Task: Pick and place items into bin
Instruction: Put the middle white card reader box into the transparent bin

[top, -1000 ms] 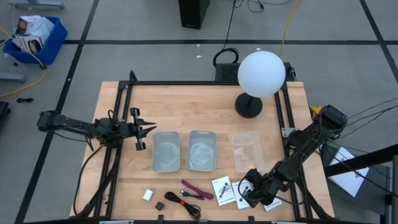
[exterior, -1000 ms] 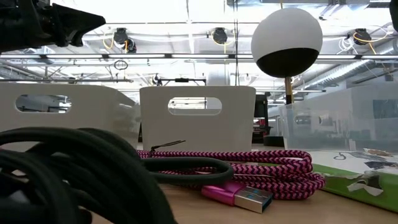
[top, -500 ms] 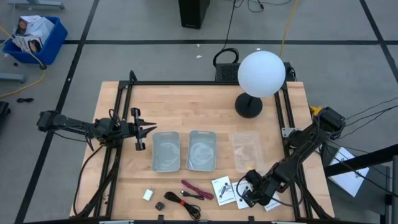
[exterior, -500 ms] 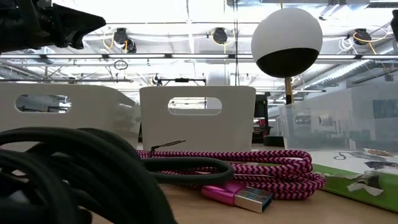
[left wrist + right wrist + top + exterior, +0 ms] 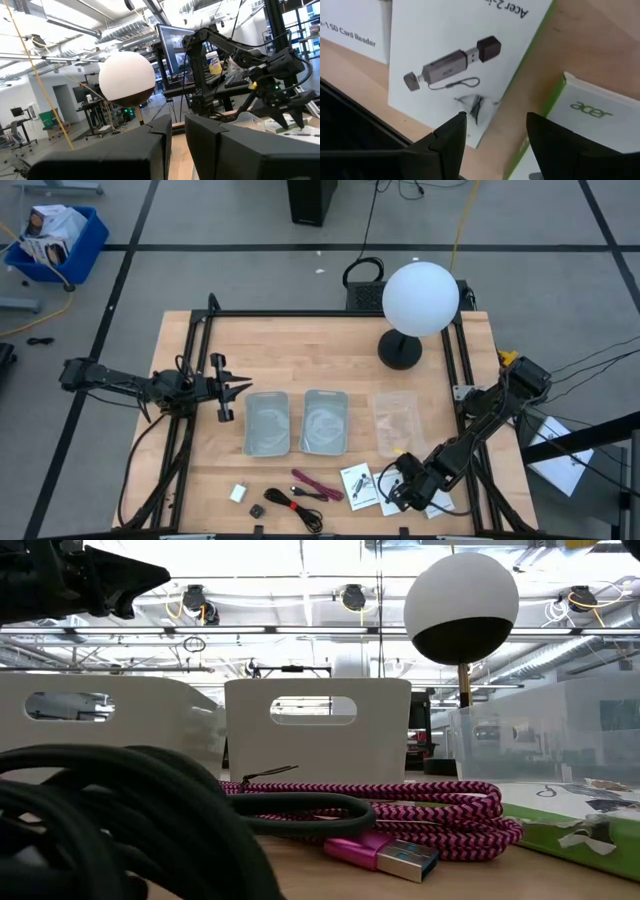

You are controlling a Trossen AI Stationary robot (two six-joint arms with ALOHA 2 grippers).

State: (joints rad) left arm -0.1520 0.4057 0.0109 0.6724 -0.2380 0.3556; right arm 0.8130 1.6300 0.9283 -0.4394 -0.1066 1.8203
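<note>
Near the table's front edge lie three white cards (image 5: 358, 483), a dark-red braided strap (image 5: 315, 485), a black cable (image 5: 296, 506), a white block (image 5: 238, 493) and a tiny black piece (image 5: 257, 509). My right gripper (image 5: 392, 492) hovers low over the cards, open. In its wrist view, my right gripper (image 5: 495, 125) has its fingers either side of the near edge of the card printed with a card reader (image 5: 445, 55). My left gripper (image 5: 240, 387) waits slightly open above the table's left part, beside the bins. My right gripper comes from above, slanting, with open fingers (image 5: 455, 127) close over the printed card's torn edge (image 5: 475, 107). I cannot tell whether the tips touch it. The card lies flat on the table.
Two pale bins (image 5: 267, 423) (image 5: 325, 421) and a clear bin (image 5: 397, 420) stand mid-table. The white globe lamp (image 5: 420, 300) stands at the far right. Two more cards (image 5: 350, 35) (image 5: 590, 125) flank the printed one. A black frame (image 5: 190, 380) edges the table.
My right gripper has crept a little toward the table's left and near edge, ending over the cards. Nothing else has moved.
</note>
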